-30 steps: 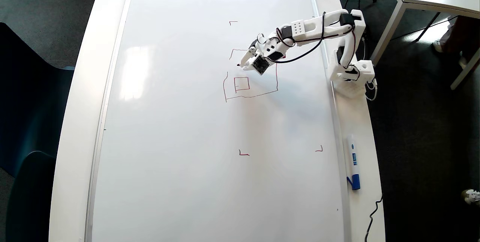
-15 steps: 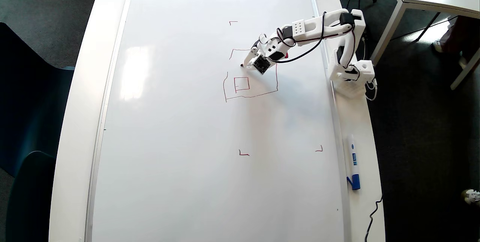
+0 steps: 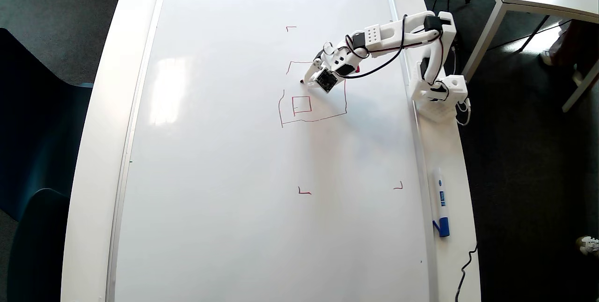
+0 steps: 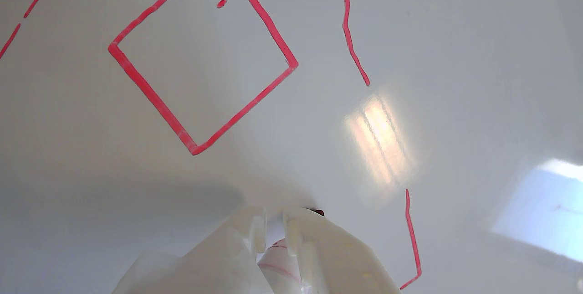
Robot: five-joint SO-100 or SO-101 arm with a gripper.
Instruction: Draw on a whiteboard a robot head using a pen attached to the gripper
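Poking from between the jaws, pen (image 4: 278,250) meets whiteboard (image 4: 455,79).

Overhead cam sits high above the surface (image 3: 93,161), looking straight down w/ slight fisheye; takes in nearly the whole whiteboard (image 3: 224,199), my arm at the right edge, floor on both sides. Wrist cam rides on me just behind my claw (image 4: 273,216), v. close to the board, angled down past the fingertips, which enter from the bottom edge. Both views share the small red square (image 3: 302,104) (image 4: 200,61) and nearby outline strokes.
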